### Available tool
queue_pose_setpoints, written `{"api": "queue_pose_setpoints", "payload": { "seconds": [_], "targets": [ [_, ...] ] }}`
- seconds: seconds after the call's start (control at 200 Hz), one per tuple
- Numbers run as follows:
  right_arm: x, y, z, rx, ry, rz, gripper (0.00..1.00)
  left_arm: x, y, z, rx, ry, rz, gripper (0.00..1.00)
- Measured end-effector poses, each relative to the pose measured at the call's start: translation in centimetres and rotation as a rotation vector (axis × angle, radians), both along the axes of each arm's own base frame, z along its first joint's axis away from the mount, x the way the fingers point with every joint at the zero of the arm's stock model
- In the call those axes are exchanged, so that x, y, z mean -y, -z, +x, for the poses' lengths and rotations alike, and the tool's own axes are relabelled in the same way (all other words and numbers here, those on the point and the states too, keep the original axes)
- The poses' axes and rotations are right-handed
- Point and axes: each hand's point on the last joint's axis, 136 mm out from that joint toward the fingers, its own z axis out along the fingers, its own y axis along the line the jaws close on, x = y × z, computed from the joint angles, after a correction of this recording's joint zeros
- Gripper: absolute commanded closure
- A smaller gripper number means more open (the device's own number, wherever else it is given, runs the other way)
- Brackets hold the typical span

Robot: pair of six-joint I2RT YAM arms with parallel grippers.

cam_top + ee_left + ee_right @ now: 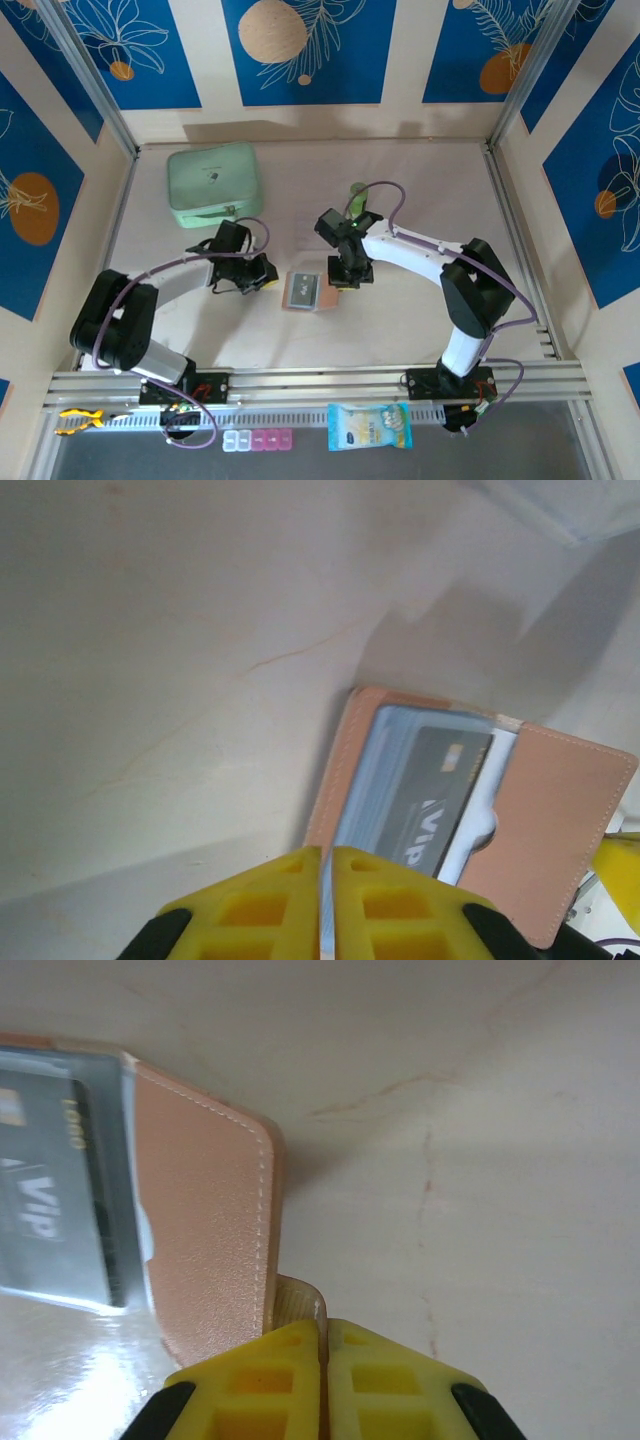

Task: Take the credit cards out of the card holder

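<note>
Yellow right gripper [323, 1326] pinched on card holder [210, 1210] edge; left gripper [322, 854] closed beside it, seemingly empty; credit cards [440, 790] all pocketed, none extracted.

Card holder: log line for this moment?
card holder open flat | dark VIP card in pocket | right end effector shut on card holder edge | left end effector shut at opposite edge, grip unclear

Only legible txt: "VIP" and "LOGO" on dk grey card [440, 790] in card holder [560, 810].
</note>
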Motion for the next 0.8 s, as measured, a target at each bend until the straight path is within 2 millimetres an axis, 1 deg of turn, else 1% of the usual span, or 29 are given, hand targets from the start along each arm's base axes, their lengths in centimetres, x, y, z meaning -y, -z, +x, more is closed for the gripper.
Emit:
{"api": "queue_pose_setpoints", "payload": {
  "seconds": [0.105, 0.235, 0.395, 0.58, 0.8],
  "targets": [
    [0.3, 0.6, 0.0, -0.002, 0.003, -0.014, 0.96, 0.1, 0.6, -0.4, -0.023, -0.003, -0.003, 0.90],
    [0.1, 1.4, 0.6, 0.009, 0.004, -0.019, 0.96, 0.3, 0.9, -0.2, -0.024, -0.006, -0.014, 0.91],
    [-0.1, 2.8, 1.2, 0.005, -0.001, -0.032, 0.96, 0.3, 1.2, -0.2, -0.026, -0.007, -0.014, 0.92],
    [-0.1, 4.3, 1.2, -0.015, -0.006, -0.055, 0.96, 0.3, 1.8, -0.3, -0.040, -0.007, -0.007, 0.93],
    [-0.2, 4.4, 1.5, -0.008, -0.012, -0.058, 0.96, 0.2, 2.4, -0.4, -0.058, -0.005, 0.002, 0.94]
  ]
}}
